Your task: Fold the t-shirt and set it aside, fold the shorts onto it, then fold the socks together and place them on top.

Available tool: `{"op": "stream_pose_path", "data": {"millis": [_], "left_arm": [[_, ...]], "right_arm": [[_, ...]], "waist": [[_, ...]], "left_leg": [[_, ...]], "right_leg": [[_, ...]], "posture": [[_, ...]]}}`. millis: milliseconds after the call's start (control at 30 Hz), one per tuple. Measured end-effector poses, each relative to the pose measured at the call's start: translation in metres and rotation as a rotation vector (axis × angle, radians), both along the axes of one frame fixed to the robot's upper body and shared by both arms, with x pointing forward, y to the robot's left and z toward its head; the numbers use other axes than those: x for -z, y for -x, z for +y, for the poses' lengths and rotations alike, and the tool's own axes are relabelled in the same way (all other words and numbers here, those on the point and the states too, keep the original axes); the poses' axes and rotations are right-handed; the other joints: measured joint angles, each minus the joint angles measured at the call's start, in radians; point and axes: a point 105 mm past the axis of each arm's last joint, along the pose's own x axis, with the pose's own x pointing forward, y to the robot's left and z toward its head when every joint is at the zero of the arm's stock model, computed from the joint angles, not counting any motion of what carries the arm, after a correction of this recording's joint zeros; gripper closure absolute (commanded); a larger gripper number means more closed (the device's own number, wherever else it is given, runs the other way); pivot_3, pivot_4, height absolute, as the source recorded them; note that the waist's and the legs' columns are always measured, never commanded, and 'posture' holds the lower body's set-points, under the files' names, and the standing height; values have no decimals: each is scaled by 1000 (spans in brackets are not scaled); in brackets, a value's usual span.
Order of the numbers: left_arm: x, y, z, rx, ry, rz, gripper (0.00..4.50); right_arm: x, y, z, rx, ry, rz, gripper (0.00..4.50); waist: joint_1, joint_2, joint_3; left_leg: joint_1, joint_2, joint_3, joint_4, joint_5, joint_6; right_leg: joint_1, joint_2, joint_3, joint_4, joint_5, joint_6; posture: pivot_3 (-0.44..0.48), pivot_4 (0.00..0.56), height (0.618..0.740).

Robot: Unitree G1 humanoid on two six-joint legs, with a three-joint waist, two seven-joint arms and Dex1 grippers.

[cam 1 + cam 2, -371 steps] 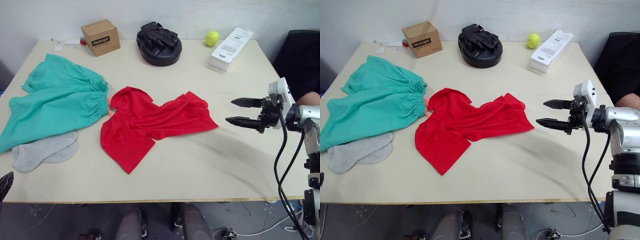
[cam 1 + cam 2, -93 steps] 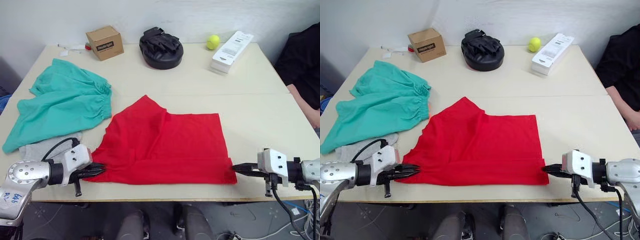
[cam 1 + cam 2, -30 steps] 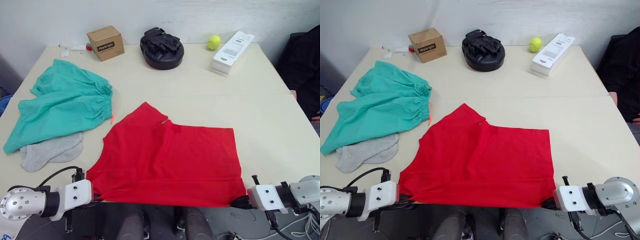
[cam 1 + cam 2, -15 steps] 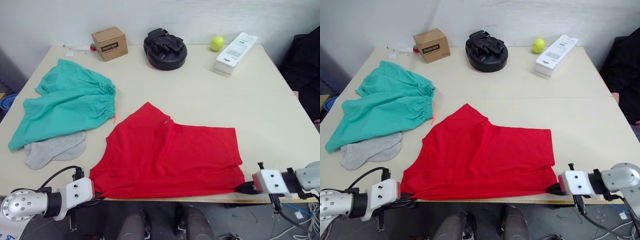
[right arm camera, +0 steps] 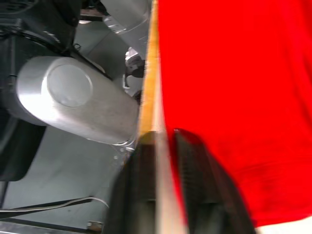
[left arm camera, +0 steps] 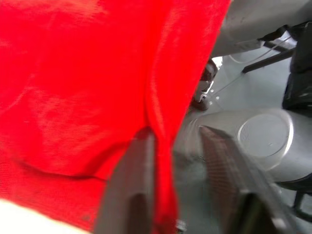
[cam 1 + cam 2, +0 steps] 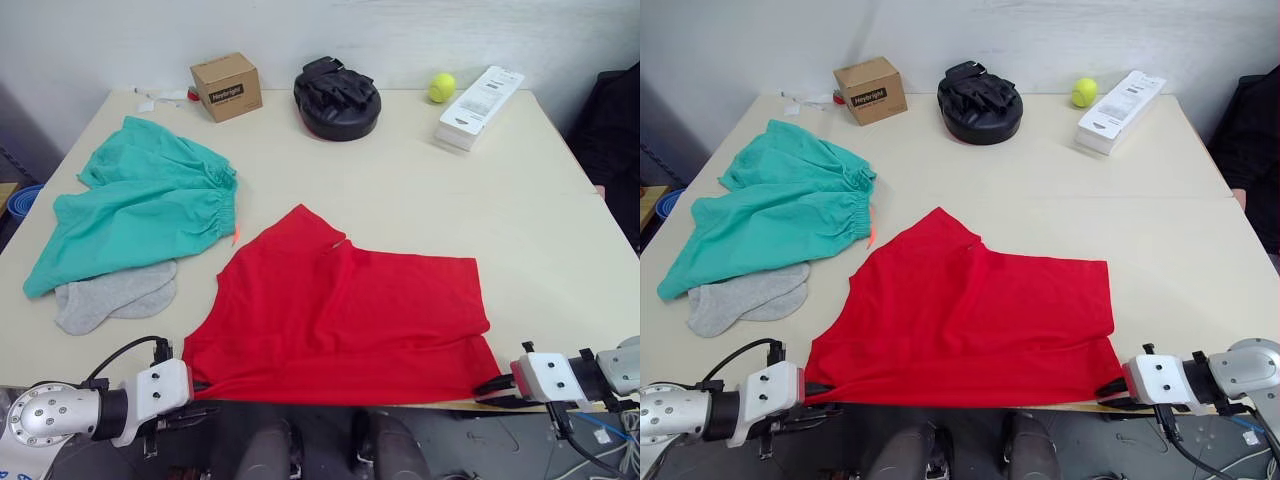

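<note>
The socks [image 7: 110, 297] lie flat at the left side of the bench [image 7: 540, 230], their far edge tucked under the shorts [image 7: 140, 210], which sprawl crumpled just behind them. The left hand [image 7: 190, 398] sits at the near bench edge with the t-shirt's [image 7: 345, 320] near-left corner in it. The left wrist view shows a fold of red cloth running down between its fingers [image 6: 129, 195], but they stand apart with a clear gap on one side, so the hold looks loose. I judge this corner the likeliest to slip free when the hem is lifted.

The t-shirt is spread across the middle of the bench, its near hem right at or just over the edge. One sleeve peaks toward the back, close to the orange drawstring [image 7: 235, 238]. The body is not quite flat, with soft creases near the collar area. Folding forward from here could trap those creases, or drag the sleeve toward the shorts.

The right hand [image 7: 492, 390] is at the near-right corner. In the right wrist view its fingers [image 5: 195, 185] are close together, with the bench's wooden edge running between them and the red hem beside. I cannot tell whether it pinches cloth, the board, or both. If it has the edge and not the shirt, only one corner would rise and the fold would skew.
</note>
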Motion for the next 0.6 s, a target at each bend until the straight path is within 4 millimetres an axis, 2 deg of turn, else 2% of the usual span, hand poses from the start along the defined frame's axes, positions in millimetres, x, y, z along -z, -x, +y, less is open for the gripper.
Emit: {"op": "stream_pose_path", "data": {"millis": [133, 200, 267, 367, 500, 567, 600], "left_arm": [[-6, 3, 4, -52, 81, 91, 631], [-19, 5, 12, -91, 135, 177, 0], [-35, -1, 16, -109, 187, 201, 0], [-62, -21, 23, -156, 287, 216, 0], [-85, -43, 26, -190, 382, 208, 0], [-96, -66, 25, -210, 420, 174, 0], [-102, -84, 24, -236, 432, 146, 0]], "right_arm": [[-10, -3, 3, 53, -51, 29, 1426], [-30, -12, 8, 120, -130, 63, 686], [-53, -22, 10, 169, -191, 76, 33], [-80, -39, 16, 230, -296, 107, 33], [-98, -61, 16, 322, -374, 111, 33], [-106, -80, 15, 389, -428, 90, 33], [-107, -93, 15, 432, -453, 78, 33]], "waist": [[-3, -3, 2], [-7, -7, 5], [-9, -7, 6], [-9, -9, 7], [-7, -7, 8], [-5, -7, 8], [-4, -7, 8]], "left_leg": [[-1, 0, 0, 0, 2, -2], [-3, 1, -1, 0, 4, -1], [-3, 1, -2, 0, 5, 1], [-5, 1, -6, 0, 5, 0], [-7, 1, -7, 0, 5, -6], [-8, 1, -7, 0, 5, -7], [-8, 0, -7, 1, 6, -8]], "right_leg": [[-2, 0, 0, 1, 0, -1], [-4, 0, -1, 2, -1, -1], [-4, 0, -1, 2, -1, -2], [-4, 0, -4, 2, -1, -3], [-6, 0, -5, 2, -1, -3], [-6, 0, -5, 2, -1, -2], [-6, 0, -6, 2, 0, -1]], "posture": [[0, 150, 740], [0, 150, 740], [0, 150, 740], [0, 150, 740], [0, 150, 740], [0, 150, 740], [0, 150, 740]]}}
